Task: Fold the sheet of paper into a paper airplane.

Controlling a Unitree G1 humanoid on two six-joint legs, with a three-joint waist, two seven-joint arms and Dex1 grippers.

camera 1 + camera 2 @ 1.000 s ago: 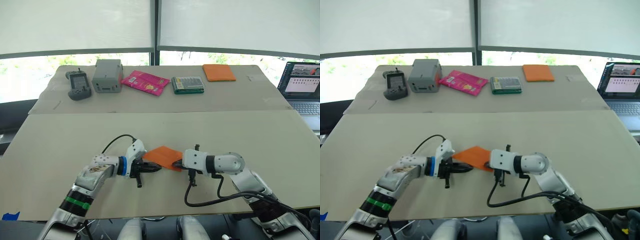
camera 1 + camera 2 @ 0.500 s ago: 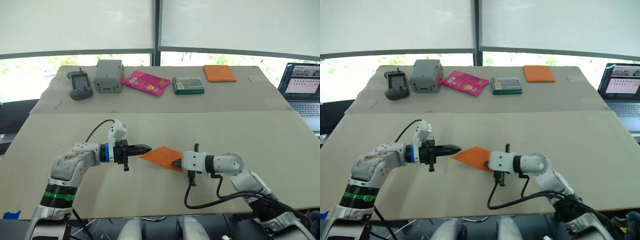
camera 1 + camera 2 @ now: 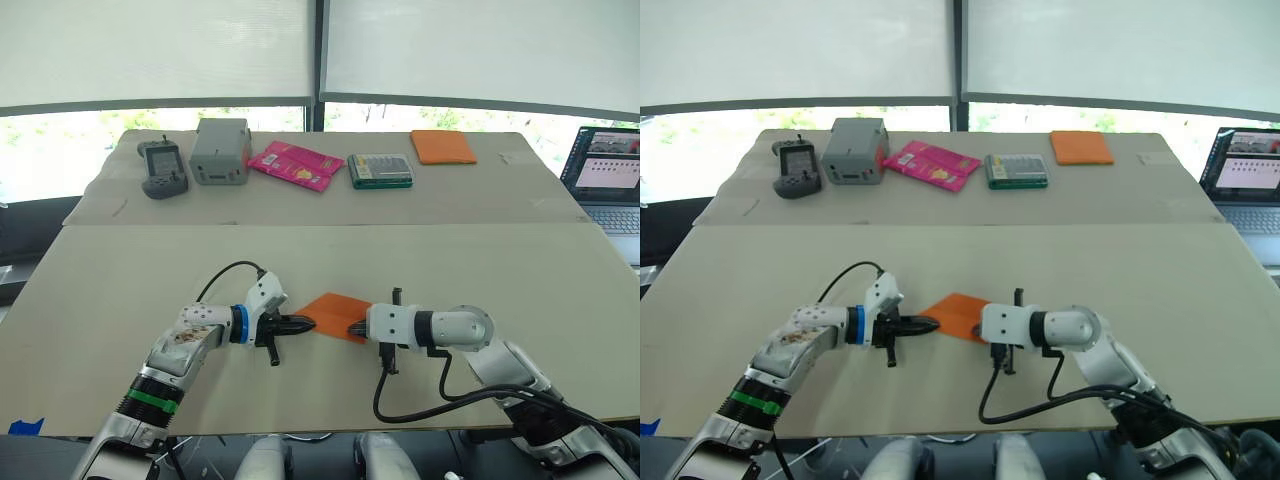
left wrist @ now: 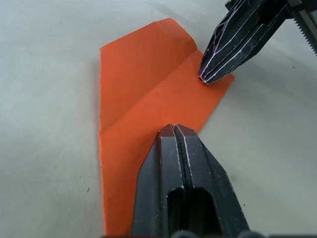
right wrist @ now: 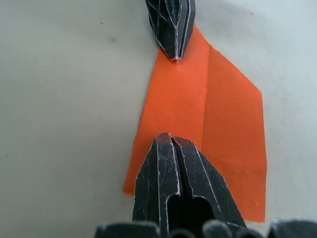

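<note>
both clenched pincers, left pincer [image 3: 309, 324] and right pincer [image 3: 350, 326], press the folded sheet of paper [image 3: 333, 314]

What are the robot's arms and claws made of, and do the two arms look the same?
Not quite the same. Both arms are white and grey shells with looping black cables, ending in a claw of two black, tapered fingers. The left claw follows a blue wrist ring, with a green band further up the arm. The right claw follows a rounded silver joint.
</note>
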